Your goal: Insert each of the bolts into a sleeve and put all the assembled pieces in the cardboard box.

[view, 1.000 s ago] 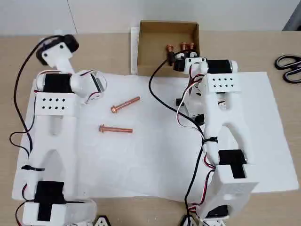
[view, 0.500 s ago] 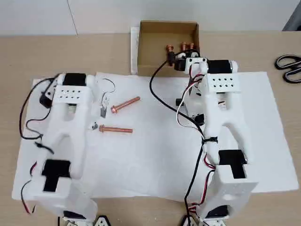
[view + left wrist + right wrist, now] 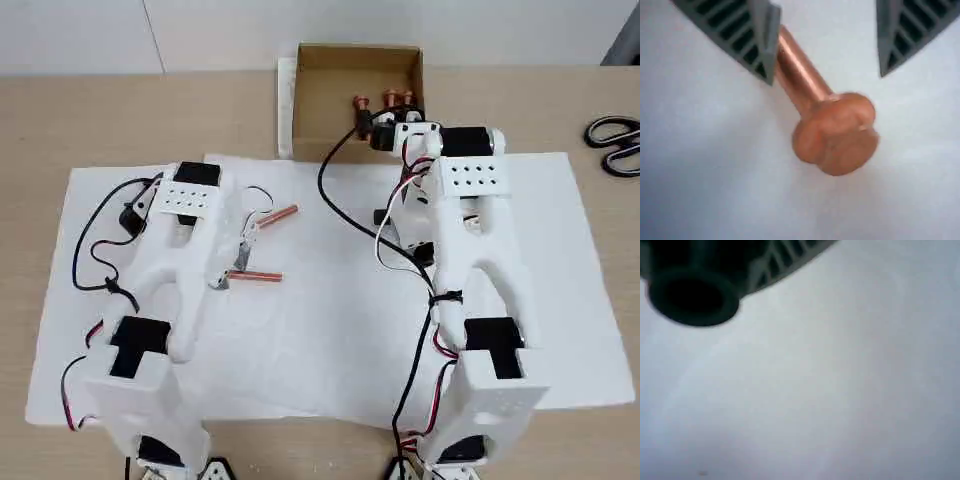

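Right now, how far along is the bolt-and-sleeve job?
Done, apparently: three copper bolt heads stand in the cardboard box. In hand: the open left claw straddles one bare bolt on the white sheet. Left: sleeving that bolt and the second bolt, then boxing both.

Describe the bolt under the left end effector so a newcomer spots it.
On the white sheet before the cardboard box, two copper bolts lie left of centre. It is the bolt farther from the box, its head under the left end effector; the other bolt lies slanted.
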Controlling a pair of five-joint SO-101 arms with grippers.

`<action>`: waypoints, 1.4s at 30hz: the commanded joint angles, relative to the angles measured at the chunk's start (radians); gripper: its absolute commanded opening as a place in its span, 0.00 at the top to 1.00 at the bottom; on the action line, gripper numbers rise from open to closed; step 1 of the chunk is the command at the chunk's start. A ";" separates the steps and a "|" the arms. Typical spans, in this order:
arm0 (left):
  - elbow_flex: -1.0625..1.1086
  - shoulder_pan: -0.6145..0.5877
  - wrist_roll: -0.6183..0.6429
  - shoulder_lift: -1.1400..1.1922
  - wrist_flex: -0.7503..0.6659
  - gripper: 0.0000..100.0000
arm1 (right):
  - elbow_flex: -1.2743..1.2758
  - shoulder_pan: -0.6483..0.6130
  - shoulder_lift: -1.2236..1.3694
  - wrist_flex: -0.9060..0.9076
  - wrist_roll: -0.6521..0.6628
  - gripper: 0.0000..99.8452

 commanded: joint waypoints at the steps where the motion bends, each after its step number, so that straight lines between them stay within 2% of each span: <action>1: -0.002 -0.008 0.031 -0.006 -0.015 0.87 | -0.003 0.001 -0.070 0.021 -0.012 1.00; 9: -0.001 -0.008 0.038 0.011 -0.040 0.87 | -0.003 0.001 -0.070 0.021 -0.012 1.00; 17: -0.007 -0.012 0.043 0.175 -0.071 0.87 | -0.003 0.001 -0.070 0.021 -0.012 1.00; 24: -0.022 -0.035 0.043 0.153 -0.071 0.87 | -0.003 0.001 -0.070 0.021 -0.012 1.00; 26: -0.022 -0.032 0.048 0.150 -0.075 0.90 | -0.003 0.001 -0.070 0.021 -0.012 1.00; 29: -0.019 -0.026 0.075 0.160 -0.069 0.99 | -0.003 0.001 -0.070 0.021 -0.012 1.00; 35: -0.022 -0.018 0.069 0.150 -0.069 0.99 | -0.003 0.001 -0.070 0.021 -0.012 1.00; 37: -0.041 -0.008 0.038 0.149 -0.040 0.99 | -0.003 0.001 -0.070 0.021 -0.012 1.00; 39: -0.099 0.000 -0.037 0.150 0.052 0.99 | -0.003 0.001 -0.070 0.021 -0.012 1.00; 42: -0.209 -0.002 -0.245 0.150 0.192 0.99 | -0.003 0.001 -0.070 0.021 -0.012 1.00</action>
